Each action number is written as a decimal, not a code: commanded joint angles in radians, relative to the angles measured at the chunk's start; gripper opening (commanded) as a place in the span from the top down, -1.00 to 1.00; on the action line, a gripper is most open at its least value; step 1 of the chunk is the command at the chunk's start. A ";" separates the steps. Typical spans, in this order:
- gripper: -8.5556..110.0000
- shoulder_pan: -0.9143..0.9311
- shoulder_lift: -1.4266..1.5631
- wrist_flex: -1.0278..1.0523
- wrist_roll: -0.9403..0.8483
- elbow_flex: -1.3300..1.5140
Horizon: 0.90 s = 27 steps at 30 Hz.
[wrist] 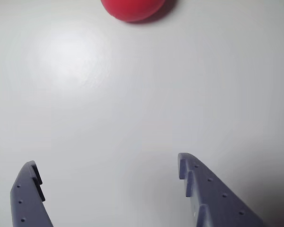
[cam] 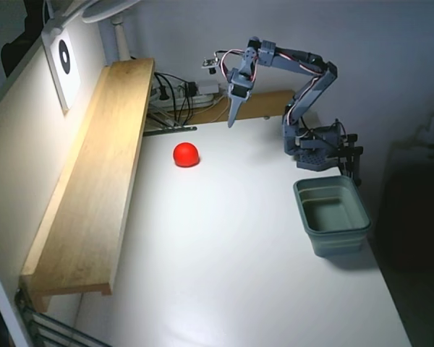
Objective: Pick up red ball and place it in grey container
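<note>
Wrist view: smooth, plain red ball point(wrist: 131, 9) beyond spread pincer point(wrist: 106, 172).

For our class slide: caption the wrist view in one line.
Open claw hangs over the white table, red ball ahead at the top edge.

Blue-grey plastic arm point(cam: 304, 79) with red-and-white cables, its tapered fingers point(wrist: 213, 194) dotted with small holes

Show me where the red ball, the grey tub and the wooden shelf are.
red ball point(cam: 186, 154), fixed view, middle of its top.
grey container point(cam: 361, 207), fixed view, right rim.
wooden shelf point(cam: 94, 181), fixed view, middle of its top board.
</note>
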 commanded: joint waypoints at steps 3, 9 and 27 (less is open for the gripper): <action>0.21 0.017 0.060 -0.057 0.002 0.068; 0.21 0.017 0.088 -0.119 0.002 0.159; 0.21 0.017 0.000 -0.306 0.002 0.258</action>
